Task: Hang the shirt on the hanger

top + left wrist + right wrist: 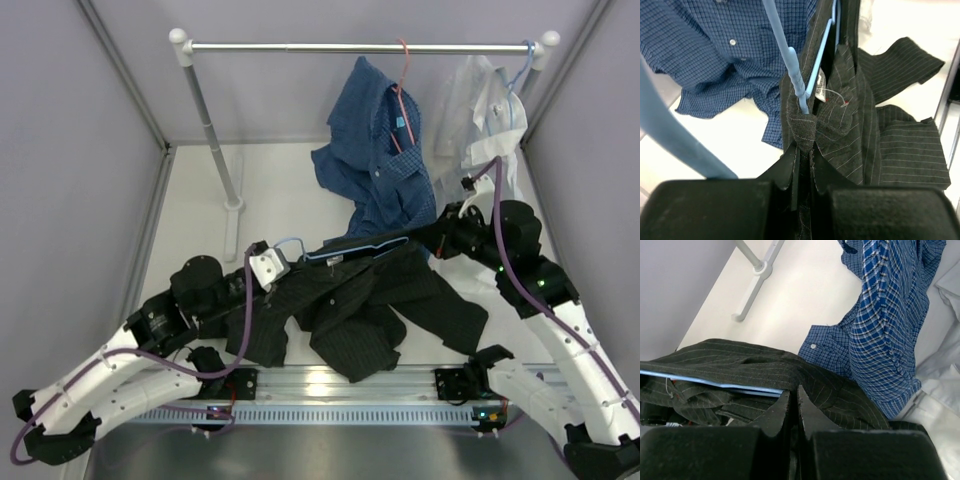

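Observation:
The black pinstriped shirt [370,300] lies spread on the table in front of the arms, its upper edge lifted between both grippers. The light-blue hanger [350,248] runs inside that lifted edge, and its hook [290,242] sticks out at the left. My left gripper [275,262] is shut on the shirt's collar fabric [802,135], right below the hanger's neck [790,55] and next to the white label [821,82]. My right gripper [440,235] is shut on the shirt's shoulder [805,377], where the hanger's bar [715,382] ends.
A clothes rail [360,46] spans the back on a post [212,130]. A blue checked shirt [380,160] hangs from it on a red hanger [403,70], trailing onto the table close to my right gripper. A white shirt [480,110] hangs at the right. Grey walls close both sides.

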Controlling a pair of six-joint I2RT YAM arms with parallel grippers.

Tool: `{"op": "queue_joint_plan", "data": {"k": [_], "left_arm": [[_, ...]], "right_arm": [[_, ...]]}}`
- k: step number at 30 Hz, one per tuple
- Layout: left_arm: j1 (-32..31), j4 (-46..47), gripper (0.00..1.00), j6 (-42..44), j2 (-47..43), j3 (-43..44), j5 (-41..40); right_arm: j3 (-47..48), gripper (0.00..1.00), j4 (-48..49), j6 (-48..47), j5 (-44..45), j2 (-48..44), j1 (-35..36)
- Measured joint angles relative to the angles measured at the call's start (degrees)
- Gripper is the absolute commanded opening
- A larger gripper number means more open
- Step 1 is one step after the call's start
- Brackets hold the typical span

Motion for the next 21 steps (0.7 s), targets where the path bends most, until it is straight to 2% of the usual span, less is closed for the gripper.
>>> {"op": "queue_joint_plan", "data": {"k": [6,11,13,16,21], "left_arm": [[0.02,-0.98,0.0,-0.52,6.08,2.75,-3.58],[0.13,-4.44,0.0,-7.23,13.88,11.3,-8.33],[0.22,-5.01,0.0,-11.06,15.37,14.34,-10.05],[0.26,-4.59,0.0,-15.34,16.02,16.9,-10.45],[0.35,-2.51,0.0,-19.37,17.2,17.75,-5.42]], "right_arm": [[0.94,0.0,-1.07,-0.24,-1.29,-0.15,-1.25],[-2.34,0.0,2.12,3.26,-1.44,-3.17,1.11],[-6.01,0.0,4.83,6.01,-0.96,-5.84,5.46],[-10.97,0.0,9.25,9.66,1.92,-8.0,15.58],[-13.05,0.0,17.11,12.74,12.55,-3.93,34.88]]}}
